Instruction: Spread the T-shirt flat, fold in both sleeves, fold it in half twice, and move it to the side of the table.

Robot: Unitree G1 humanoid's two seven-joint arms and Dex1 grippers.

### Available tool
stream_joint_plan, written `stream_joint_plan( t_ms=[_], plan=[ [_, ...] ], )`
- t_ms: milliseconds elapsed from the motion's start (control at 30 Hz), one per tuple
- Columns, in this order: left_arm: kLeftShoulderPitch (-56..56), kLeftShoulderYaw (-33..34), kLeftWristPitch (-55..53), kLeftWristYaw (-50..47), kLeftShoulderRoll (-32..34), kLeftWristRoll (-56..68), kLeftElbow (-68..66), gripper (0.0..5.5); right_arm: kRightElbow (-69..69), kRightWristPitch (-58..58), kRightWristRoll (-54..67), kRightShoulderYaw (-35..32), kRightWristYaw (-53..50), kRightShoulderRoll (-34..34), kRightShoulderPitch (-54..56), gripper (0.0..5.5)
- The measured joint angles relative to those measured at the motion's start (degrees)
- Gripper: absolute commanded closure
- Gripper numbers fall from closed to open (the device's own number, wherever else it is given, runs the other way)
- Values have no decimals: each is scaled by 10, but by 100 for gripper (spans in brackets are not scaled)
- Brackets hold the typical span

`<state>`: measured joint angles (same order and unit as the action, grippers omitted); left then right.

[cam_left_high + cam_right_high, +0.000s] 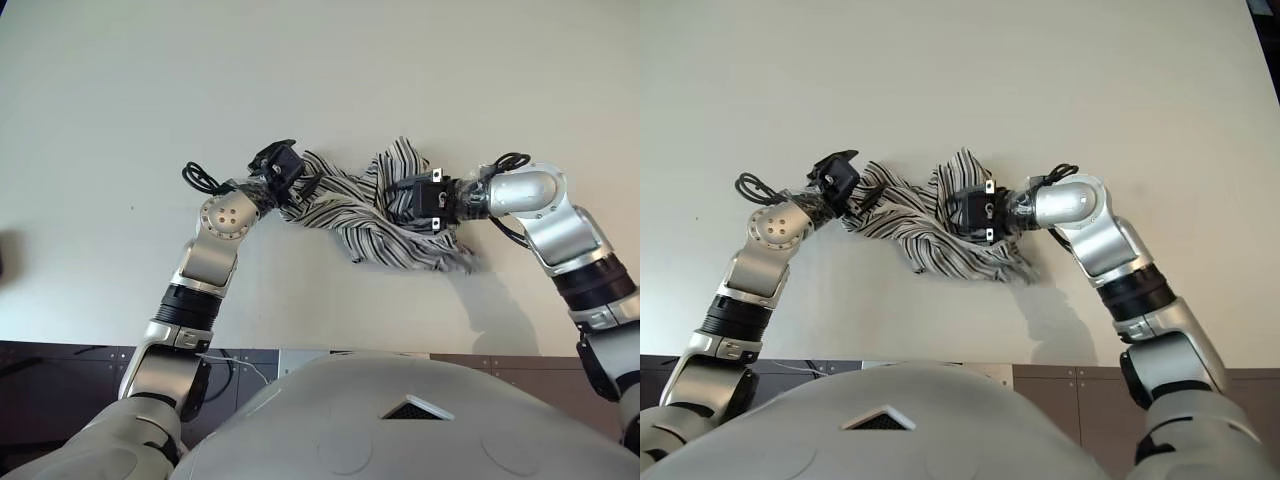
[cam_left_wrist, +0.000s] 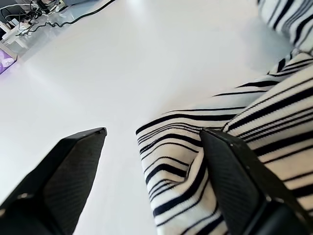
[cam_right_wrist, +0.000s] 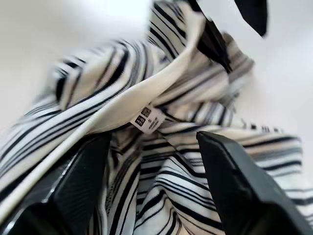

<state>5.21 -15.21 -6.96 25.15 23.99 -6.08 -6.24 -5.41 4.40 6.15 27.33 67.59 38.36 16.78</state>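
Observation:
A black-and-white striped T-shirt (image 1: 345,215) lies crumpled in a bunched heap on the white table (image 1: 300,70). My left gripper (image 1: 290,172) sits at the heap's left end. In the left wrist view it is open (image 2: 154,133), a striped fold (image 2: 274,107) lying between the spread fingers and against one of them. My right gripper (image 1: 400,197) is pressed into the heap's right part. The right wrist view shows it open (image 3: 152,137), its fingers straddling bunched cloth near the collar and its neck label (image 3: 146,118).
The table's near edge (image 1: 100,342) runs just ahead of my body. Bare white tabletop stretches beyond the shirt and to both sides. Cables (image 2: 44,12) lie off the table in the left wrist view.

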Motion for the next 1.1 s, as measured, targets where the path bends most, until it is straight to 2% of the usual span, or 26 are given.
stream_joint_plan(
  t_ms=[133, 200, 233, 300, 367, 433, 467, 533, 667, 833, 967, 1067, 1100],
  plan=[
    [-36, 14, -3, -24, 0, -4, 25, 196, -166, 77, 120, -36, 110, 92, -32, 225],
    [-59, 26, -3, -41, 0, -5, 42, 196, -204, 85, 127, -44, 123, 126, -70, 225],
    [-72, 37, -2, -45, -1, -2, 52, 196, -203, 96, 127, -50, 100, 117, -76, 225],
    [-95, 64, -4, -47, -3, 16, 73, 196, -169, 130, 126, -82, 11, 63, -52, 225],
    [-109, 105, -16, -39, -6, 65, 133, 196, -90, 169, 98, -113, -122, -26, 4, 225],
    [-107, 121, -47, 2, -4, 127, 193, 196, -44, 160, 46, -94, -175, -49, 3, 225],
    [-107, 113, -64, 27, 2, 141, 209, 196, -31, 150, 24, -74, -179, -50, -13, 225],
    [-114, 39, -74, 109, 44, 125, 211, 196, 30, 129, -33, -17, -212, -72, -51, 225],
    [-95, -49, -1, 144, 98, 32, 158, 196, 141, 113, -83, -12, -317, -163, 8, 225],
    [-87, -70, 113, 112, 127, -41, 135, 196, 361, 131, -87, -93, -458, -248, 132, 225],
    [-101, -52, 172, 76, 148, -76, 133, 196, 563, 68, -80, -173, -579, -299, 232, 225],
    [-114, -35, 161, 71, 145, -65, 143, 196, 614, -2, -64, -231, -650, -308, 246, 225],
    [-119, -25, 148, 74, 143, -52, 144, 196, 575, -21, -51, -247, -645, -303, 234, 225]
  ],
)
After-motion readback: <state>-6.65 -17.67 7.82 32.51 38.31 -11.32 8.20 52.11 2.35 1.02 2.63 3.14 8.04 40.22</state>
